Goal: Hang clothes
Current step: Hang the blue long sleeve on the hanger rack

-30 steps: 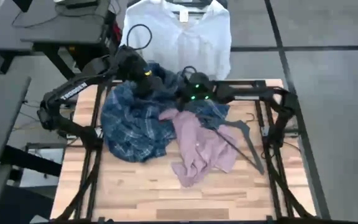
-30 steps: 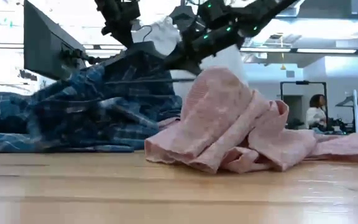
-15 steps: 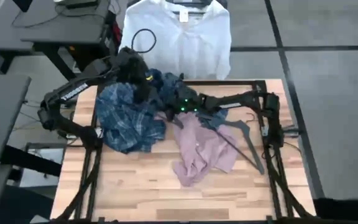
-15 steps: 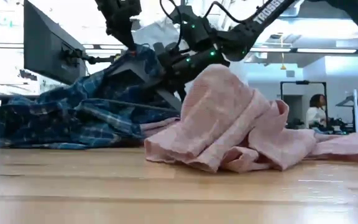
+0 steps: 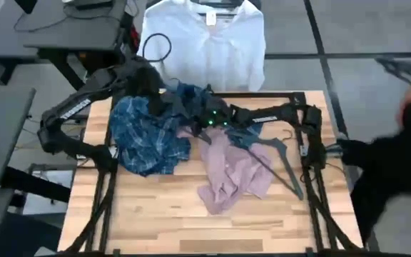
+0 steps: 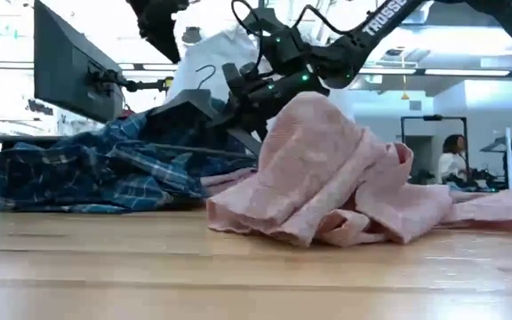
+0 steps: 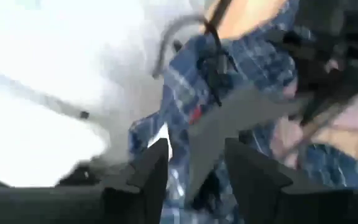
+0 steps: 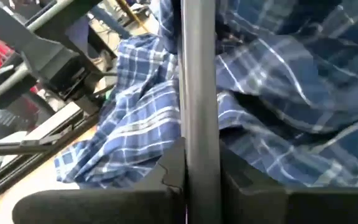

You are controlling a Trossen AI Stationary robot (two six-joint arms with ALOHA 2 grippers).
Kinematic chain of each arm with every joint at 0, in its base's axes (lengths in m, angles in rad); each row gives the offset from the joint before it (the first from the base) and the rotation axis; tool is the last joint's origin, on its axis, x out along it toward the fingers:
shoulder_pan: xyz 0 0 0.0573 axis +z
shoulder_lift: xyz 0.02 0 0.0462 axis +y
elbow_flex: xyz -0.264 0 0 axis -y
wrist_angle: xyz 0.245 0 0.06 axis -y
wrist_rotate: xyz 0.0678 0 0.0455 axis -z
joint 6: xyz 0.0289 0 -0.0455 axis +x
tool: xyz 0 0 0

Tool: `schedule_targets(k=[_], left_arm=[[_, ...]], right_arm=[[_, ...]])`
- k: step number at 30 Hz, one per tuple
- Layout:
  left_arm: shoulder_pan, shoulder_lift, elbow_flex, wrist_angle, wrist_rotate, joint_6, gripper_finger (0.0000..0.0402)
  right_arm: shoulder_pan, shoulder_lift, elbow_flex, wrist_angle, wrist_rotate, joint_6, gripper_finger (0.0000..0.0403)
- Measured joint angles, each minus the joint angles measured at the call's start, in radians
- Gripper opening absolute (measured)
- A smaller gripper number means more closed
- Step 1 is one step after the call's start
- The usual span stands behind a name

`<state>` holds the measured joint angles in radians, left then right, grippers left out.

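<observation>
Presently, three shirts are counted. The white shirt [image 5: 204,39] hangs beyond the table's far edge, collar away from the table and its long axis running straight back. The plaid shirt [image 5: 147,133] lies bunched on the far left part of the wooden table [image 5: 155,221], with no clear long axis. The pink shirt [image 5: 230,168] lies crumpled at the centre, its length running from the table's middle toward the near edge. The near strip of the table is bare wood across its whole width. Two dark hangers are visible: one [image 5: 280,165] lies flat on the table just right of the pink shirt, and one [image 8: 199,93] is clamped between the fingers of the right gripper [image 5: 204,123], its bar lying against the plaid cloth. The left gripper [image 7: 194,171] is raised at the far left edge above the plaid shirt, fingers apart and holding nothing. A person's dark sleeve [image 5: 398,153] intrudes at the table's right side, beside the right arm's base.
</observation>
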<state>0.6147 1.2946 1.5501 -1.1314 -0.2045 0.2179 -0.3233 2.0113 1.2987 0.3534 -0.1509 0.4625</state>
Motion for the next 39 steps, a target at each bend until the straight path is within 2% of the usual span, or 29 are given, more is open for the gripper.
schedule_targets(k=[6, 11, 16, 18, 22, 29, 34, 39], left_arm=[[0.059, -0.002, 0.000, -0.142, -0.040, -0.041, 0.0141], [0.112, -0.002, -0.011, -0.230, -0.044, 0.065, 0.0141], [0.161, -0.001, -0.110, -0.296, -0.024, 0.203, 0.0141], [0.178, -0.001, -0.174, -0.279, 0.009, 0.254, 0.0141], [0.203, 0.001, -0.277, -0.141, 0.023, 0.334, 0.0141], [0.246, 0.000, -0.355, -0.015, 0.056, 0.442, 0.0141], [0.263, 0.000, -0.392, 0.065, 0.221, 0.463, 0.0141], [0.253, 0.000, -0.393, 0.135, 0.273, 0.487, 0.0141]], right_arm=[[0.000, 0.000, 0.000, 0.000, -0.001, -0.016, 0.0025], [0.000, 0.000, 0.000, 0.000, -0.004, -0.026, 0.0025], [0.000, -0.001, 0.000, -0.001, -0.005, -0.050, 0.0025], [0.000, -0.001, 0.000, 0.000, -0.005, -0.052, 0.0025], [0.000, -0.002, 0.000, 0.000, -0.006, -0.053, 0.0025], [0.000, -0.002, 0.000, -0.001, -0.009, -0.053, 0.0025], [0.001, -0.002, 0.000, -0.002, -0.013, -0.052, 0.0025], [0.000, -0.002, 0.000, -0.002, -0.022, -0.051, 0.0025]])
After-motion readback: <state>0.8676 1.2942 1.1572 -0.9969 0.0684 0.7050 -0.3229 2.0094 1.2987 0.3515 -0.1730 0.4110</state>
